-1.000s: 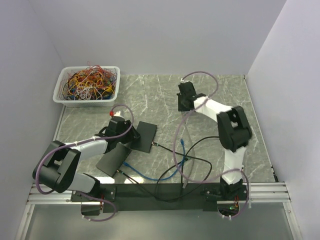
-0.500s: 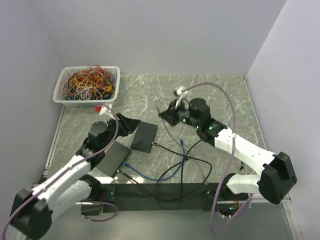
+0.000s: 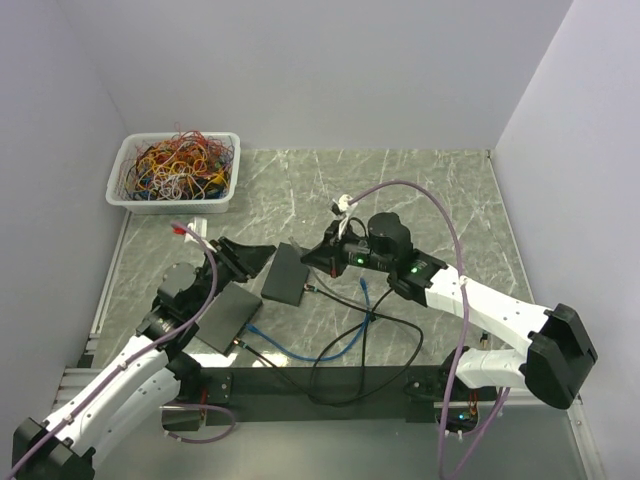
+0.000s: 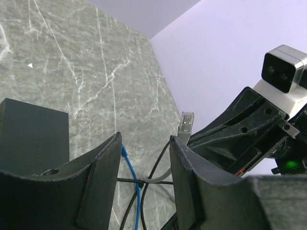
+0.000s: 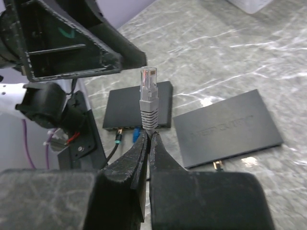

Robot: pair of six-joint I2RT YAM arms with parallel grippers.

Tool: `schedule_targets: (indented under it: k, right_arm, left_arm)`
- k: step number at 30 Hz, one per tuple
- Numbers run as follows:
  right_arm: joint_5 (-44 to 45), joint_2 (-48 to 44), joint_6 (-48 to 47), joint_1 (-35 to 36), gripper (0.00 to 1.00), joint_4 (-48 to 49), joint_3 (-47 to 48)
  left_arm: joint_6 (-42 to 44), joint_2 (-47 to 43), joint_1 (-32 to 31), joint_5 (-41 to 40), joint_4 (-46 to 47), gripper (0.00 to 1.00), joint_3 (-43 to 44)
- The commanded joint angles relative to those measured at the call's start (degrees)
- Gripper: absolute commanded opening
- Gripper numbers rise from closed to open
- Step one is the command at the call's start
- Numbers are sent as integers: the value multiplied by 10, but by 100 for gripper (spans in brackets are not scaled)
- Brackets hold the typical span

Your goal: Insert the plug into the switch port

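- Over the middle of the surface [image 3: 400, 180], the two arms meet nose to nose, close but apart.
- Right tool [image 5: 148, 136]: fingers pressed together, pinching the grey sleeve just below the plug [image 5: 148, 79].
- The plug stands straight up out of the fingertips, its clear tip pointing away from the tool, held in the air off the surface.
- Its grey cable [image 3: 352, 285] trails back from the tool down toward the near edge.
- Left tool [image 4: 145, 143]: fingers spread, nothing between them.
- From the left wrist view the plug shows just beyond that tool's right-hand finger, with the right tool's dark body behind it.
- Two flat black switches lie on the surface below the tools: the right-hand switch [image 3: 288, 273] sits under the gap between the two tools, and the left-hand switch [image 3: 222, 317] lies nearer the left arm.
- The plug is in neither switch; it hangs above them.
- A blue cable [image 3: 300, 350] curls on the surface in front of the switches, one end up at the left-hand switch's edge.
- Black cables [image 3: 400, 325] loop across the surface and cross the blue one.
- Back in the far left corner sits a white bin [image 3: 170, 205], heaped with tangled coloured wires.
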Motion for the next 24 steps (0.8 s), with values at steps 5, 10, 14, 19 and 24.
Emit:
schedule_targets:
  k: [5,10,14,19,24]
  right_arm:
    - [-12,11,12,14,0,40,-3]
    - [-16,20,11,14,0,43,1]
    - [-23,25,10,15,0,43,5]
    - [-101,44,34,7,0,68,0]
    - [-261,76,98,-24,0,167,-11]
  left_arm:
    - [-4,3,-21,5,30,50,6]
    - [1,22,-36,-4,35,49,14]
    - [3,20,-46,-12,42,49,12]
    - [22,-10,-49,-8,53,49,9]
    - [53,-51,-49,3,52,52,2]
